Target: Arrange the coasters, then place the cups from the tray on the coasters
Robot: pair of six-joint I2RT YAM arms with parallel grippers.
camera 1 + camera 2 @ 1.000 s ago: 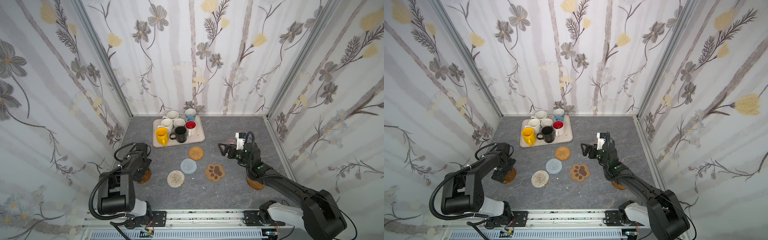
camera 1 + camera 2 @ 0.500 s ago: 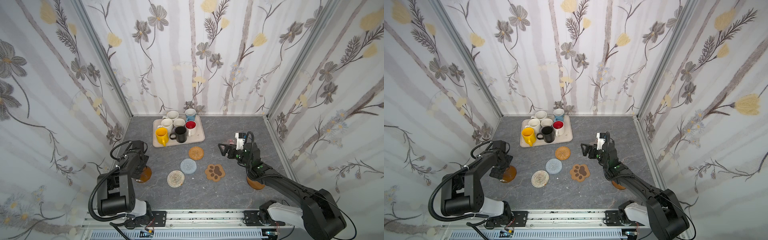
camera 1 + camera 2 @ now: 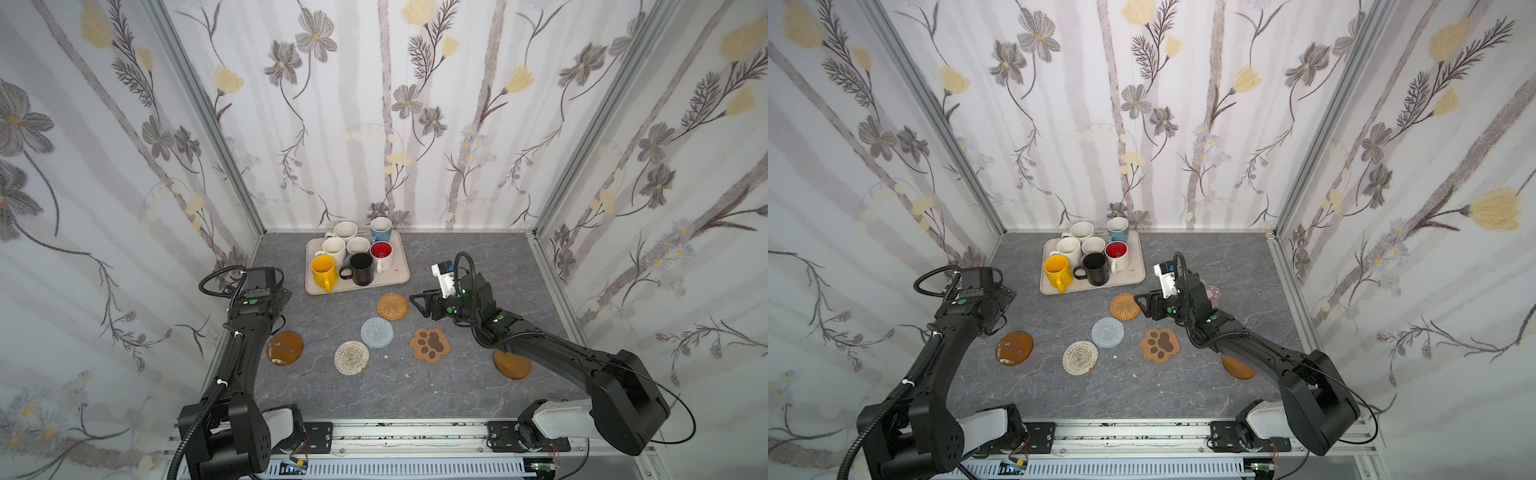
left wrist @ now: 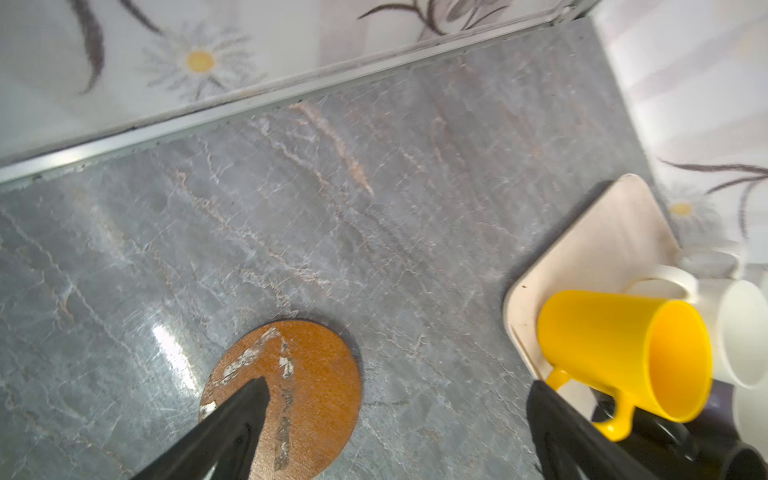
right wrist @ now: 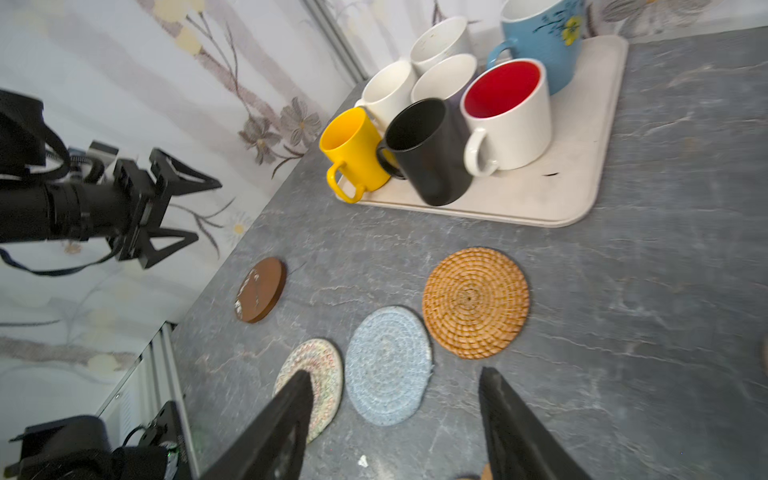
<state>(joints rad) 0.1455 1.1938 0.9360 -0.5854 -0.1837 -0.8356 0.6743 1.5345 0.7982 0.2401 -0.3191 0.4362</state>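
Seven cups stand crowded on the tray at the back of the surface. In front lie the rattan coaster, blue coaster, woven coaster, paw coaster and a brown disc. The left tool gapes wide near that disc (holding nothing). The right tool, jaws apart and empty, points toward the rattan coaster.

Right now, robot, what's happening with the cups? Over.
Left gripper open, empty. Right gripper open, empty. Seven cups on the tray, none on the coasters. Nothing tall in the way.
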